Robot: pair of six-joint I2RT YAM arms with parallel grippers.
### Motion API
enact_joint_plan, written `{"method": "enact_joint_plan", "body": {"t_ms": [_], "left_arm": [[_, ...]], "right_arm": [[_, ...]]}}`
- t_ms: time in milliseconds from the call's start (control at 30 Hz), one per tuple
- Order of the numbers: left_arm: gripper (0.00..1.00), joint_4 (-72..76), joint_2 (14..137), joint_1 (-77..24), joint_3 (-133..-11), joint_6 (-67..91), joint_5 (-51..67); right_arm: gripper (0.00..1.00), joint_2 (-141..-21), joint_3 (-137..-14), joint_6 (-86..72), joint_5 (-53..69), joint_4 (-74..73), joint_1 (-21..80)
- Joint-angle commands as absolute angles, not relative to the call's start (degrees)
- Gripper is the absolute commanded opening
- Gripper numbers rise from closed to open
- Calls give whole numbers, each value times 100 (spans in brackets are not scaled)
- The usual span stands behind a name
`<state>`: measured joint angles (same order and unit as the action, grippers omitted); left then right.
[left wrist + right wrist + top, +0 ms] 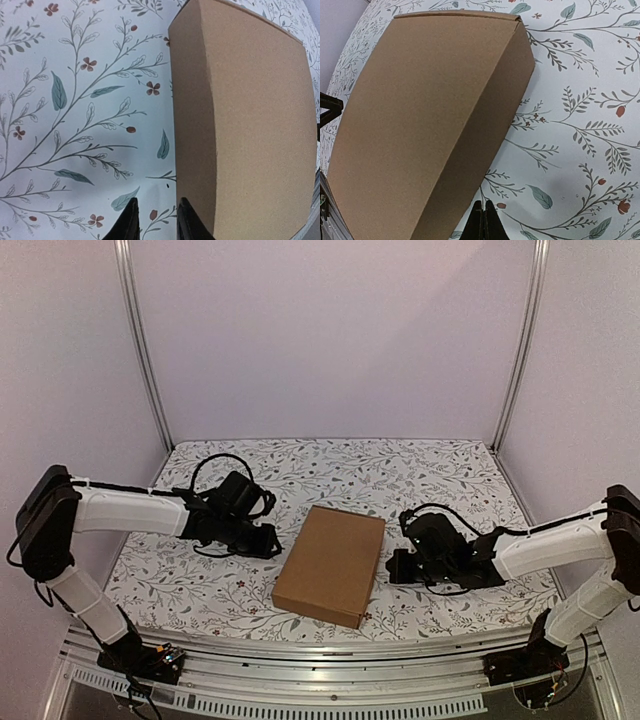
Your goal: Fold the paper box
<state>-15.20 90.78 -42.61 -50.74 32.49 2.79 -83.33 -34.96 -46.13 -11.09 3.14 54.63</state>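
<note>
The closed paper box (330,565) is laid flat on the worktop (400,470), toward its near edge. The left gripper (157,215) is held slightly parted, empty, beside it; the right gripper (483,220) is pressed together opposite.

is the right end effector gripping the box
No, the right end effector is shut on nothing, its fingers pressed together beside the paper box.

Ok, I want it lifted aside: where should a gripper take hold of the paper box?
Probably the right long wall of the paper box, approached low from the right gripper. It lies flat and closed, no flap stands up, and its top looks too wide to span.
</note>
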Motion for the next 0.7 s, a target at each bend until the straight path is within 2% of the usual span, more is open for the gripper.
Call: {"method": "enact_joint_plan", "body": {"t_ms": [0,467,667], "left_arm": [[24,-1355,9416,-4175,-5126,3231,576],[19,-877,10307,-4175,-5890,3269,1574],[18,-899,10575,-4141,-6356,3230,1520]], "right_arm": [[1,-8748,-3891,-4518,-1041,462,5484],[1,-9716,-4957,-4200,-855,484,5140],[1,-9900,-5266,-3969,-727,447,4848]]}}
